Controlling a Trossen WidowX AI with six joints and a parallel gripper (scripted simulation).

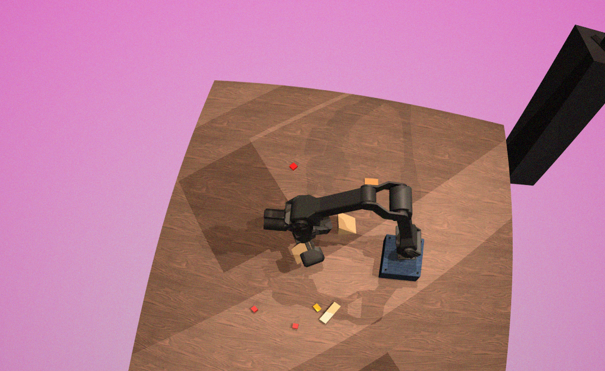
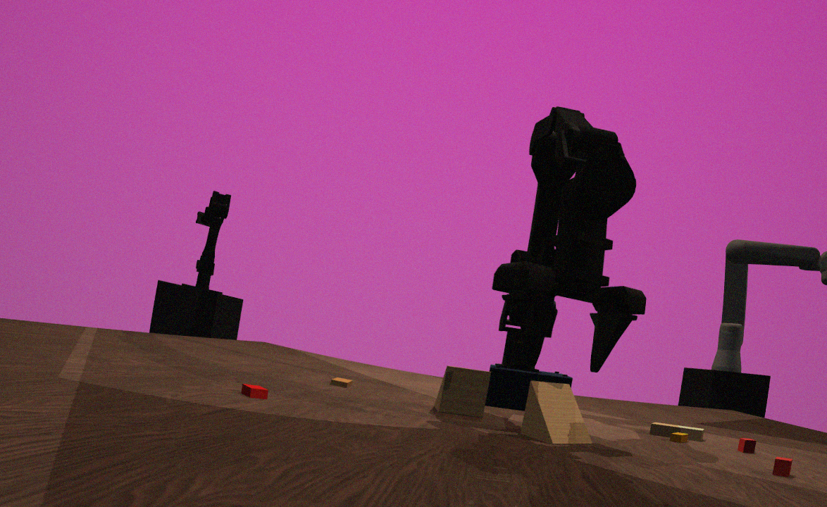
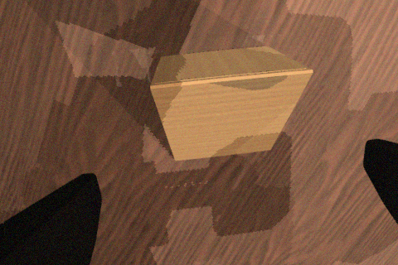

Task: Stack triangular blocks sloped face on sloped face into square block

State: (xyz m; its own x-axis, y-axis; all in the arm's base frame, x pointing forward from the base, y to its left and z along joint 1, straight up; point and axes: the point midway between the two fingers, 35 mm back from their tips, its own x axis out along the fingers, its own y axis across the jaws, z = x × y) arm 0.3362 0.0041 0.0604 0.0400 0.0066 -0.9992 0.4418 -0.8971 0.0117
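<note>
The gripper (image 2: pixel 570 353) hung above the table (image 1: pixel 434 152) with its fingers spread wide and nothing between them, pointing down at one triangular block (image 3: pixel 229 105). From the wrist view that block lay between the two dark fingertips, apart from both, which made sense if the arm was lining up to straddle it before coming down. The other triangular block (image 1: pixel 347 223) sat near it on the wood, closer to the blue base (image 1: pixel 400 263), the two not touching. Seen from the side, each block rested on a flat face with its slope showing, so one would have to be turned over to mate with the other. I could not tell for sure how high the fingertips stood over the block; they looked only just above it. Small red cubes (image 1: pixel 293 166) and a pale flat bar (image 1: pixel 329 312) lay well apart from the work.
</note>
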